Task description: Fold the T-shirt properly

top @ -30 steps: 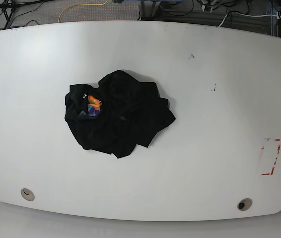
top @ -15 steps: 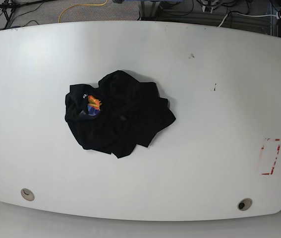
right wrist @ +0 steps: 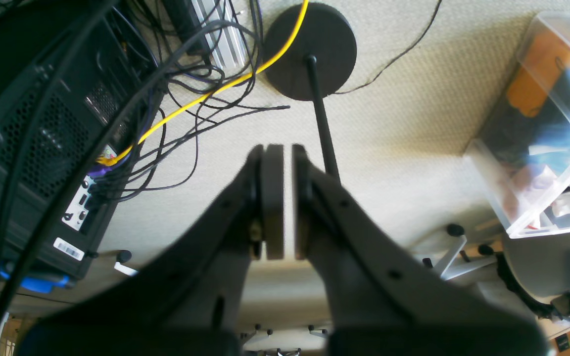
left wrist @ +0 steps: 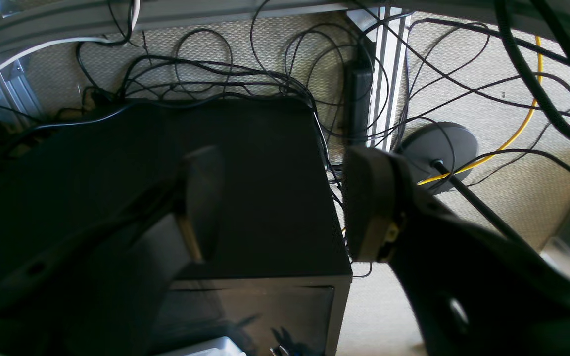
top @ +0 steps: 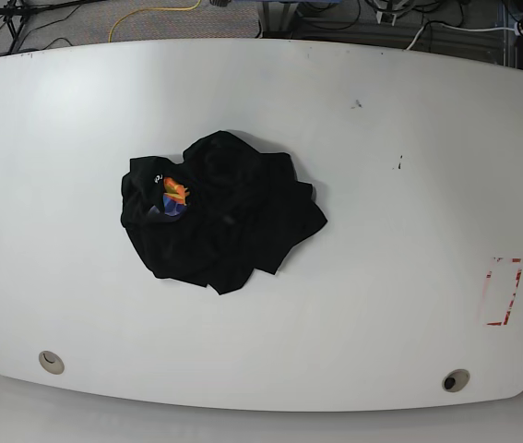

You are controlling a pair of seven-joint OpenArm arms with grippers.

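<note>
Left claw point(left wrist: 285, 207) gapes, right claw point(right wrist: 281, 198) clenched; T-shirt point(top: 219, 210) crumpled on table point(top: 409, 231).

Count, base view: one bench point(top: 381, 277), white. One T-shirt point(top: 219, 217), black, crumpled, toward the bench's left half; one small multicoloured print on it. Two round holes near the bench's front edge, one by each front corner point(top: 51, 361) point(top: 455, 379). One red-outlined rectangle point(top: 503, 292) near the right edge.

Wrist views: two hands, left hand point(left wrist: 285, 207) and right hand point(right wrist: 280, 198), two fingers each. One round black stand base point(right wrist: 309, 49) on the floor. One yellow cable point(right wrist: 206, 94). One clear plastic bin point(right wrist: 542, 123).
</note>
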